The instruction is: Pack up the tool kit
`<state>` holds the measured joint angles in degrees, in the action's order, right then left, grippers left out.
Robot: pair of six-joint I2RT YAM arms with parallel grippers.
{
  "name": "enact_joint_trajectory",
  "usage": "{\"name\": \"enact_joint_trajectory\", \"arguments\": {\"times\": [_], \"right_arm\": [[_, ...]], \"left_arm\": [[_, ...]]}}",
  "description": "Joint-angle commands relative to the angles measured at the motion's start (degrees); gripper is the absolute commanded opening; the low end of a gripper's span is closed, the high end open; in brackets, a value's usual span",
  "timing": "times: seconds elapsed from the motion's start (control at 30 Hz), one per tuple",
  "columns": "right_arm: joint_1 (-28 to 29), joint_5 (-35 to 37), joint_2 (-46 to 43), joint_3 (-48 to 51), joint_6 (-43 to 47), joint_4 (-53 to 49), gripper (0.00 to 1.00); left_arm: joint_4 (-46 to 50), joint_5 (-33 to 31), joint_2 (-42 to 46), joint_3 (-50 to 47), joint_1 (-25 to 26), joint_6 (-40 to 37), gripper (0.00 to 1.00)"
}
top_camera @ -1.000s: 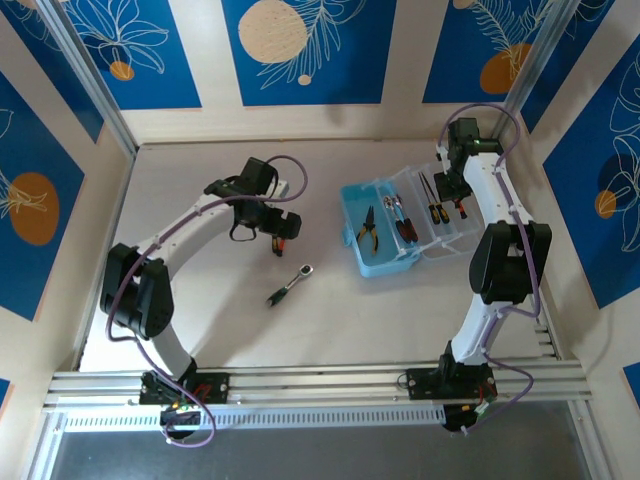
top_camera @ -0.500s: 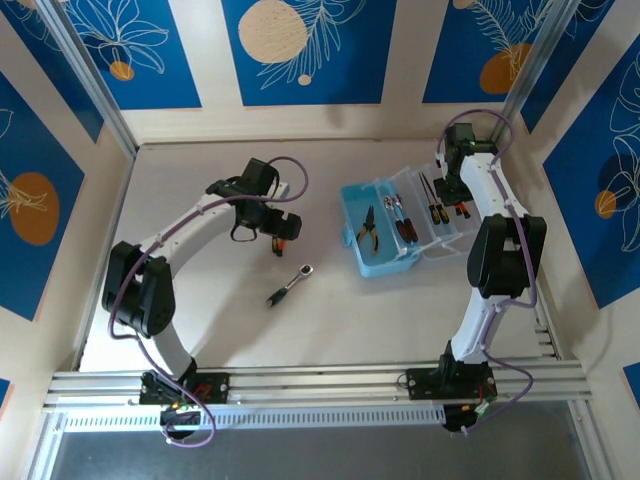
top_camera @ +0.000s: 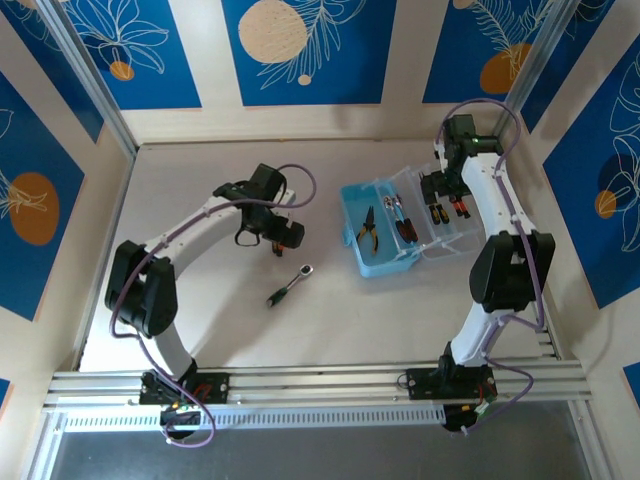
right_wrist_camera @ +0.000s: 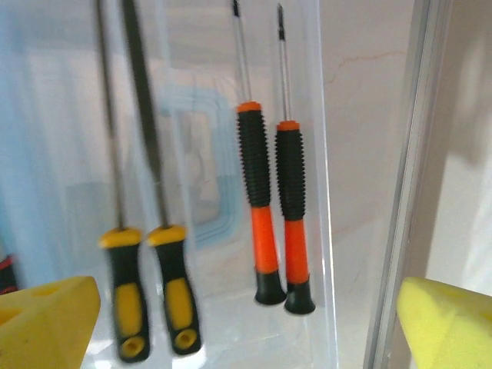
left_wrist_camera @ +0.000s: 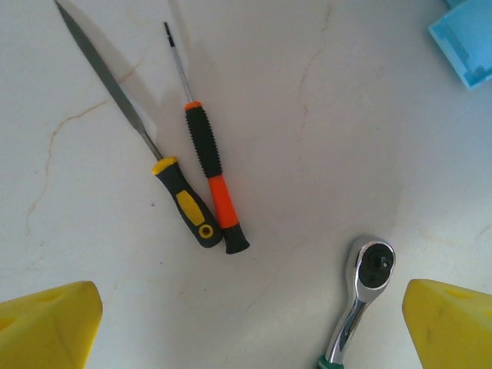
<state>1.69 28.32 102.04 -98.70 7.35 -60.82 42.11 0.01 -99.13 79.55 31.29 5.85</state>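
While right hand (right_wrist_camera: 246, 323) gapes empty over screwdrivers (right_wrist_camera: 254, 192) (clear lid (right_wrist_camera: 207, 154)), left hand (left_wrist_camera: 247, 323) gapes empty too.

The top camera sits high above and behind the arm bases, looking down on the whole tabletop (top_camera: 330, 330). The left wrist camera hangs close over it, facing straight down past its own fingers (left_wrist_camera: 46, 327) — sharing the ratchet (left_wrist_camera: 369, 273) and a case (left_wrist_camera: 465, 34) corner with the top view. The right wrist camera looks closely onto the clear lid (right_wrist_camera: 219, 323) and its screwdrivers (right_wrist_camera: 265, 207), also seen from above.
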Motion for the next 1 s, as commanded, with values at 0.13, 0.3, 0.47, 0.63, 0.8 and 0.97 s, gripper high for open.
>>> {"name": "enact_joint_trajectory", "arguments": {"times": [0.13, 0.3, 0.47, 0.63, 0.8, 0.97], "right_arm": [[4.66, -5.11, -6.63, 0.69, -3.21, -0.94, 0.99], [6.38, -7.00, -8.01, 3.70, -3.93, 0.32, 0.99], [6.42, -6.87, -7.86, 4.41, -3.93, 0.06, 0.99], [6.29, -7.12, -8.13, 4.66, -3.93, 0.32, 0.99], [6.07, -7.22, -7.91, 4.95, -3.93, 0.38, 0.99], [5.77, -7.46, -8.08, 5.09, -3.93, 0.52, 0.99]], "left_arm": [[-0.06, -0.44, -0.97, -4.59, 5.81, -0.93, 1.00], [-2.86, -0.01, -5.61, -4.87, 9.14, -0.80, 0.95], [-4.57, 1.68, -11.16, -3.23, 11.00, -0.56, 0.84], [-5.03, 0.68, -15.21, -1.78, 11.30, 0.92, 0.72], [-5.01, 0.55, -18.24, -0.12, 11.29, 2.18, 0.57], [-5.28, 1.11, -19.33, 0.41, 11.34, 2.74, 0.38]]}}
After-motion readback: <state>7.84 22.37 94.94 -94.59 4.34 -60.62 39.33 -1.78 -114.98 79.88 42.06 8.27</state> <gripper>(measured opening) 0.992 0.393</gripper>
